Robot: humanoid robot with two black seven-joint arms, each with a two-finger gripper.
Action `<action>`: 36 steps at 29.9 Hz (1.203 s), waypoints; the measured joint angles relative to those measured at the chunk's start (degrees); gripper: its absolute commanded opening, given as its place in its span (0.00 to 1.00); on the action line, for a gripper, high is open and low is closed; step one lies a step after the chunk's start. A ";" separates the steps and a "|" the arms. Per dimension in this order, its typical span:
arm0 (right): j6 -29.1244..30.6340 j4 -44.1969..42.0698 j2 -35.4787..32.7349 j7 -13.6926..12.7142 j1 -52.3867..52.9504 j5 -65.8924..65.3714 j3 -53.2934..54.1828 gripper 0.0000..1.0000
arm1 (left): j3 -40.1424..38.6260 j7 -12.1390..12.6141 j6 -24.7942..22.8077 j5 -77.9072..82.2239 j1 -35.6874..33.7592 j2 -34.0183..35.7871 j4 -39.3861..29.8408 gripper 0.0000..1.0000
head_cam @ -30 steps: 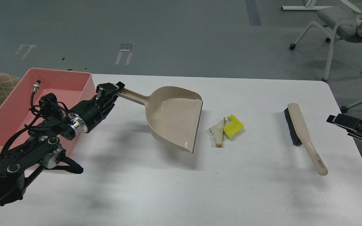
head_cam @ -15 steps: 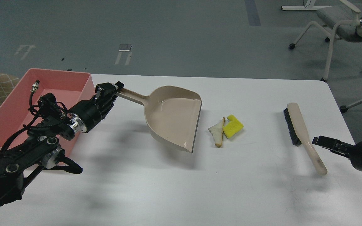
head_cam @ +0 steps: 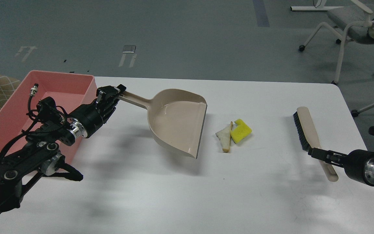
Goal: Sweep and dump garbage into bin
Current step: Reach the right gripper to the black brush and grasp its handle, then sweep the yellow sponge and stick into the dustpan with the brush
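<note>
At the far left, the pink bin [head_cam: 11, 107] stands on the white table [head_cam: 187, 195], at its left edge, with no garbage visible in the part of its interior that shows. The left arm crosses in front of the bin's near wall, and the left gripper [head_cam: 110, 94] is clamped on the end of the handle of the beige dustpan [head_cam: 177, 122], just beside the bin's right corner. The pan is tilted, its open lip facing right and toward the camera, and a shadow lies on the table below it. Near the lip but apart from it, at table centre, lies the garbage: the white bread slice [head_cam: 225, 136] with brown crust, and the yellow foam block [head_cam: 241, 131] touching its right side. Both pieces lie flat on the table, outside the pan and well apart from the bin. Further right lies the hand brush [head_cam: 310, 138], black bristles facing left, beige handle pointing toward the near right corner. The right gripper [head_cam: 317, 152] is at the brush handle, overlapping it just below the bristles; whether its fingers are spread or pressed together cannot be told.
</note>
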 measured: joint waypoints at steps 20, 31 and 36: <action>0.03 0.77 1.01 -1.22 0.05 -1.94 0.10 0.00 | -0.15 -0.09 0.00 -0.18 0.11 0.03 0.07 0.00; 0.02 1.25 5.80 -0.79 1.89 -1.54 -0.20 0.00 | 0.90 0.08 0.69 0.08 1.41 -0.70 0.07 0.00; 0.00 3.17 7.02 -0.63 3.47 -1.42 -2.58 0.00 | 0.96 0.09 2.52 0.23 1.84 -1.37 0.89 0.00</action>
